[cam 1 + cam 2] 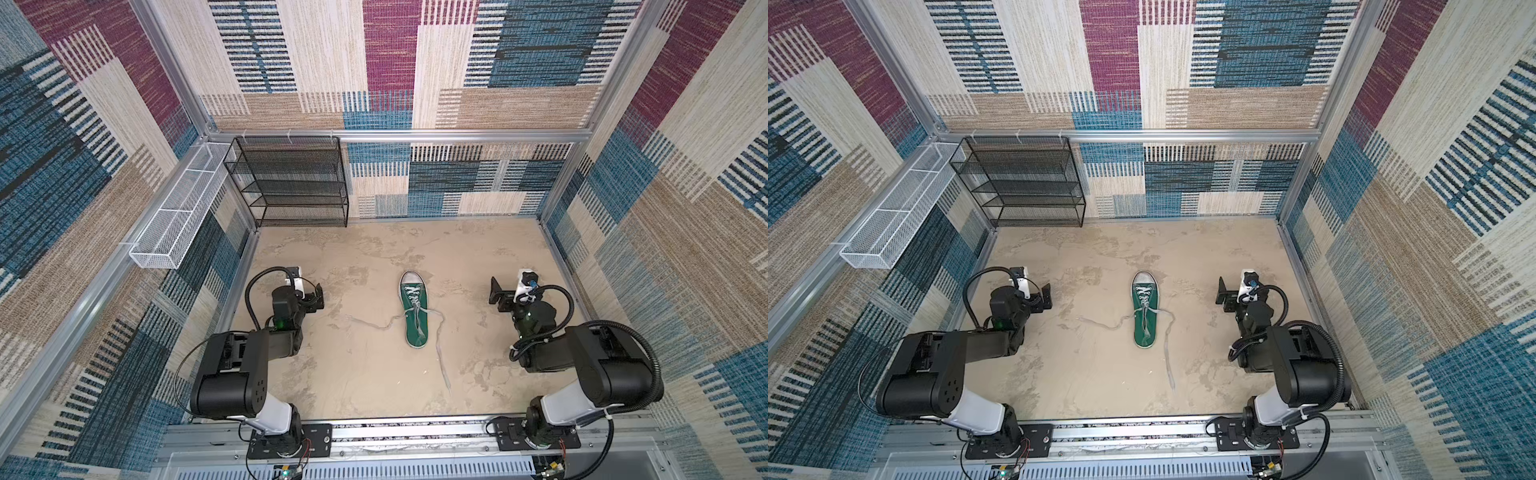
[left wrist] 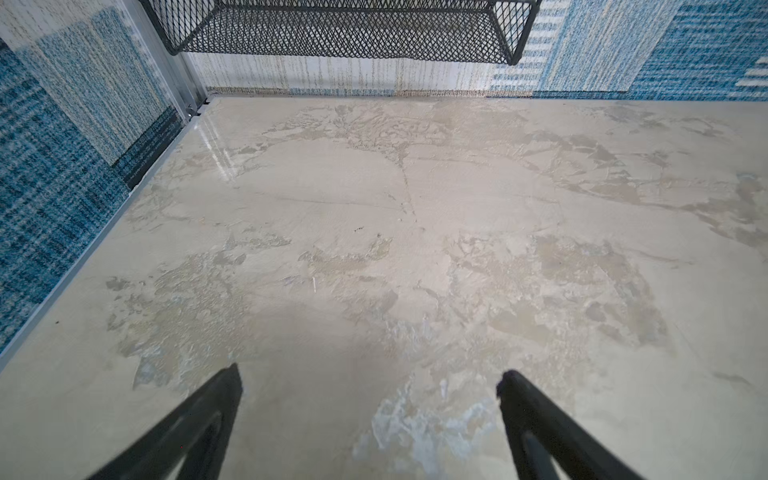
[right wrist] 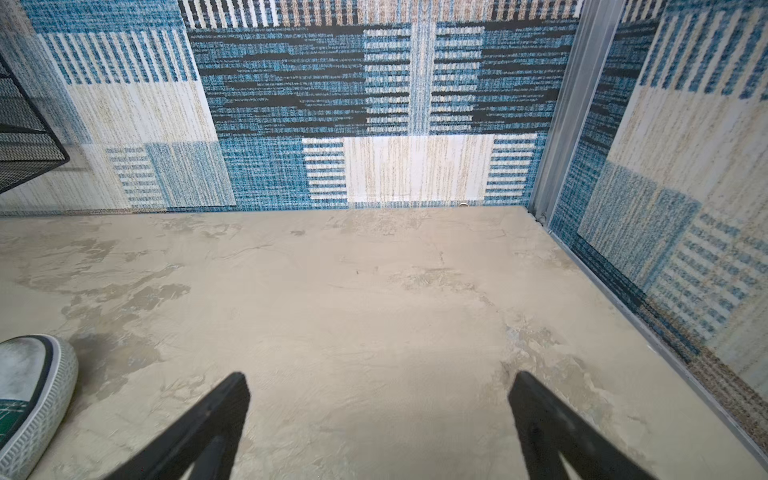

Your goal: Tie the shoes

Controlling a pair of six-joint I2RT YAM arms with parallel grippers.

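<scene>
A dark green canvas low-top sneaker (image 1: 413, 309) with a white rubber toe cap lies flat on its sole near the middle of the beige mottled worktop (image 1: 357, 374). Its toe points at the far wall and its heel at the arm bases. It sits between the two arms and well apart from both.

The left gripper (image 1: 318, 297) hangs off to the sneaker's left. In the left wrist view its black fingers (image 2: 224, 399) stand wide apart over bare worktop with nothing between them. The right gripper (image 1: 496, 293) hangs to the sneaker's right, about level with the toe. Its fingers (image 3: 232, 399) are also spread wide and empty. In the right wrist view the toe cap shows at the picture's edge, beside the gripper and not touching it.

The whitish flat laces (image 1: 442, 353) are loose. One trails left across the worktop, and the other curves off to the right and runs toward the near edge.

A black wire-mesh shelf rack (image 1: 291, 183) stands against the far wall at the left corner. A white mesh basket (image 1: 174, 224) hangs on the left wall. All three patchwork carpet walls (image 1: 498, 83) are blue, maroon, tan and cream, set in an aluminium frame (image 1: 415, 135).
</scene>
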